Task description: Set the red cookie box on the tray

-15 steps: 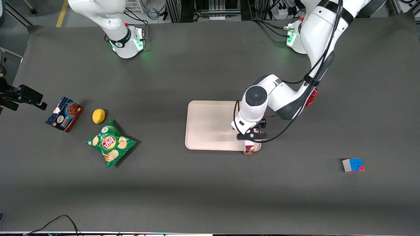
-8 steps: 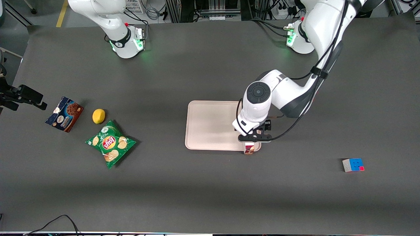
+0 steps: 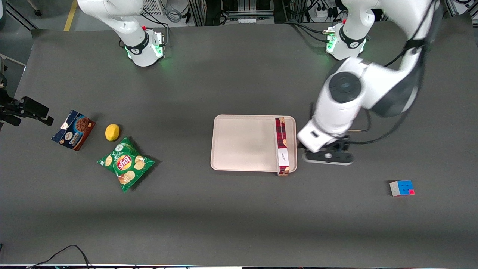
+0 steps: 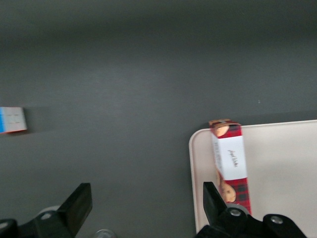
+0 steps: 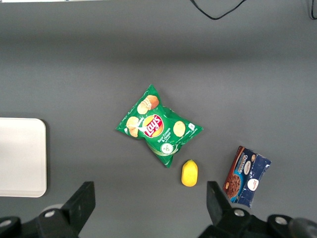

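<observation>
Red cookie box [image 3: 282, 145] and the claw: how do they stand to each other? (Ana)

Apart. The gripper [image 3: 328, 157] hangs over bare table just beside the tray [image 3: 242, 144], toward the working arm's end. Its fingers [image 4: 79, 206] are spread wide with nothing between them. (Ben)

And the box itself? (Ana)

It lies flat, plaid face up, along the tray edge nearest the gripper. The end nearer the front camera sits over the rim and pokes a little past it. I cannot tell whether that end rests on the rim or is lifted by it. (Ben)

So I would judge the placing as good as done, and the step in hand is getting the arm away cleanly? (Ana)

That is my reading. To do it well, go up and away from the tray, and keep the spread fingers from passing over the box. A brush on that overhanging end could pivot it off the rim. No need to close the claw near it either. (Ben)

Anything else in the path? (Ana)

A red object close by under the working arm, hidden by it now, and the colour cube [image 3: 402, 188], well apart, nearer the front camera. The crisp bag [image 3: 126, 163], lemon [image 3: 112, 132] and blue-brown cookie box [image 3: 73, 130] lie far off toward the parked arm's end, so they are no concern (Ben)
</observation>
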Tool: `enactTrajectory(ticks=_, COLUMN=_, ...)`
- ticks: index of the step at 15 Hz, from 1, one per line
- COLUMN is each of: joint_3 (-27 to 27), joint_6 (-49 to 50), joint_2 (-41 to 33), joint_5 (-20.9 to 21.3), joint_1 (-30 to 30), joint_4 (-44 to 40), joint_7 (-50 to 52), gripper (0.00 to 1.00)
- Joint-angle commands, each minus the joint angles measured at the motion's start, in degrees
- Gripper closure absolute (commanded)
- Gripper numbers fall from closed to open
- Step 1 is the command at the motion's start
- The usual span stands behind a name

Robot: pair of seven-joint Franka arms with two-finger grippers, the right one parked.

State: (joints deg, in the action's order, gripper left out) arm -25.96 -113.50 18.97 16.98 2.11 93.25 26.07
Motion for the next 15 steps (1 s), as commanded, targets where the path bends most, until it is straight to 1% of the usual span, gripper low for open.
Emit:
enactTrajectory(ticks=1, joint_3=6.16, joint_6=3.28, joint_2=-9.81, joint_5=-4.67, joint_1=-0.79, joint_4=3.69, joint_7=-13.64, gripper=0.00)
enactTrajectory(ticks=2, joint_3=8.45, joint_6=4.42, joint_2=-11.83, joint_5=-6.85, joint_1=-0.79, joint_4=4.39, joint_7=-15.33, gripper=0.00)
enactTrajectory(ticks=3, joint_3=10.30, joint_6=6.17, joint_2=-13.24, joint_5=-8.18, joint_1=-0.61, joint_4=4.57, joint_7=-15.52, gripper=0.00)
enactTrajectory(ticks=5, joint_3=13.55, joint_6=8.29, joint_2=-16.14, joint_5=-9.51, joint_1=-0.61, joint_4=5.89, joint_7=-15.70, gripper=0.00)
enactTrajectory(ticks=7, joint_3=16.46, joint_6=8.47, joint_2=-20.27, joint_5=-12.84, joint_1=-0.35, joint_4=7.65, joint_7=-19.19, gripper=0.00)
enactTrajectory(ticks=8, joint_3=17.69, joint_6=8.82, joint_2=-21.60, joint_5=-13.37, joint_1=-0.26, joint_4=7.65, joint_7=-21.13, gripper=0.00)
enactTrajectory(ticks=10, joint_3=18.92, joint_6=10.84, joint_2=-23.18, joint_5=-15.04, joint_1=-0.26, joint_4=7.56, joint_7=-21.67, gripper=0.00)
enactTrajectory(ticks=12, joint_3=19.98, joint_6=11.11, joint_2=-23.37, joint_5=-18.55, joint_1=-0.17, joint_4=7.48, joint_7=-21.59, gripper=0.00)
enactTrajectory(ticks=15, joint_3=19.90, joint_6=11.29, joint_2=-23.28, joint_5=-18.83, joint_1=0.00, joint_4=7.48, joint_7=-21.76, gripper=0.00)
